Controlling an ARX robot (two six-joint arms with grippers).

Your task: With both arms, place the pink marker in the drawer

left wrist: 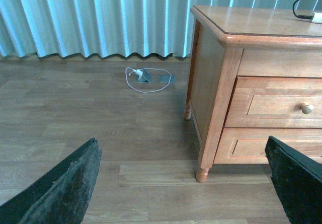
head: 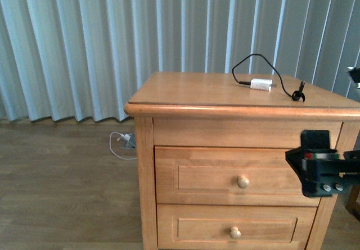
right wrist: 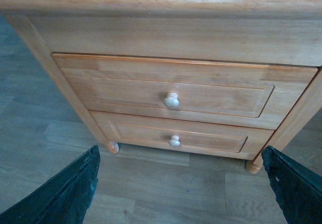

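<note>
The pink marker is not in any view. The upper drawer (head: 208, 176) of the honey-coloured nightstand is shut, with its round knob (head: 243, 181) in the middle. It also shows in the right wrist view (right wrist: 126, 90) and in the left wrist view (left wrist: 274, 103). My right gripper (head: 316, 163) is open and empty and hangs in front of the drawer's right end; its jaws stand wide apart in the right wrist view (right wrist: 181, 148). My left gripper (left wrist: 181, 142) is open and empty, low over the floor to the left of the nightstand, and is out of the front view.
A white charger plug (head: 260, 84) with a black cable lies on the nightstand top (head: 191, 90). The matching lower drawer (head: 197, 227) is shut. A white cable and floor socket (left wrist: 146, 77) lie near the pale blue curtain (head: 84, 42). The floor is wood.
</note>
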